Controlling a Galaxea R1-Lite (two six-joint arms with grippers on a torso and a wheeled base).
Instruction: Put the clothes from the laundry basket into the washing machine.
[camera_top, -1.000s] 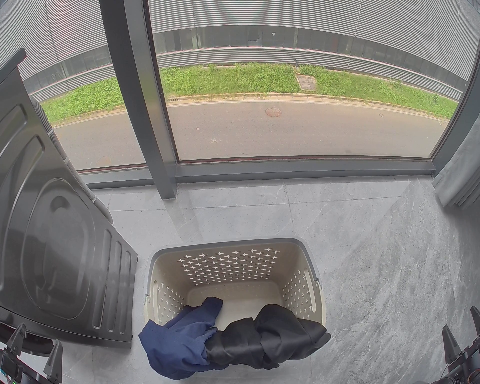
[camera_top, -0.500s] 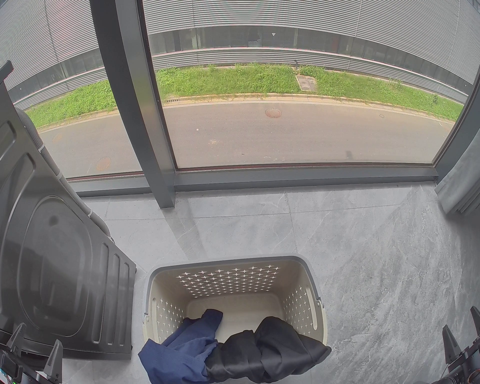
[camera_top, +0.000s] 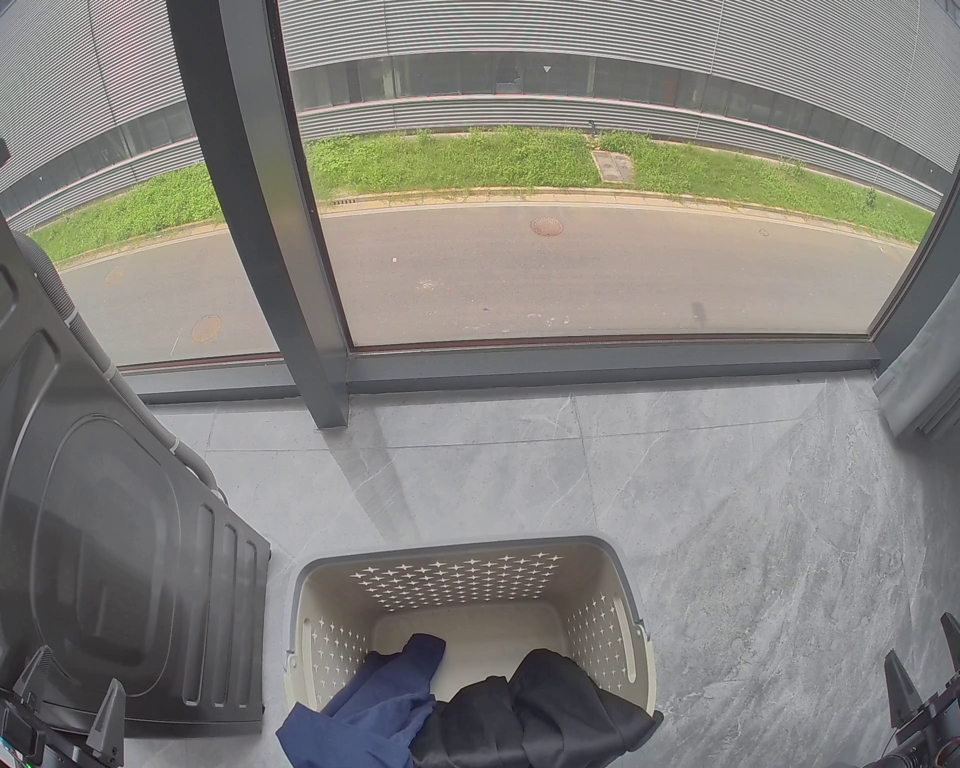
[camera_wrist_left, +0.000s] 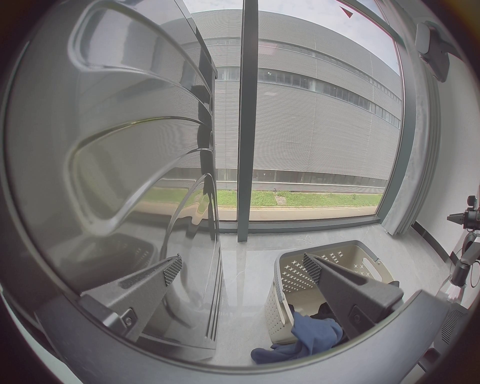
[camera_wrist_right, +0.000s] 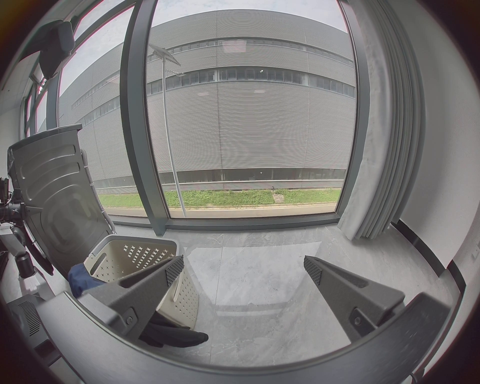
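Basket on floor, just right of dark washer. Blue garment & black garment side by side, draped over basket's near rim, partly inside. L pincer low, in front of washer, jaws wide. R pincer well right of basket, jaws wide too.

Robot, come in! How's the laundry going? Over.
Left gripper open, right gripper open. Blue cloth garment and black cloth garment draped over near rim of beige plastic basket. Grey washing machine at left.
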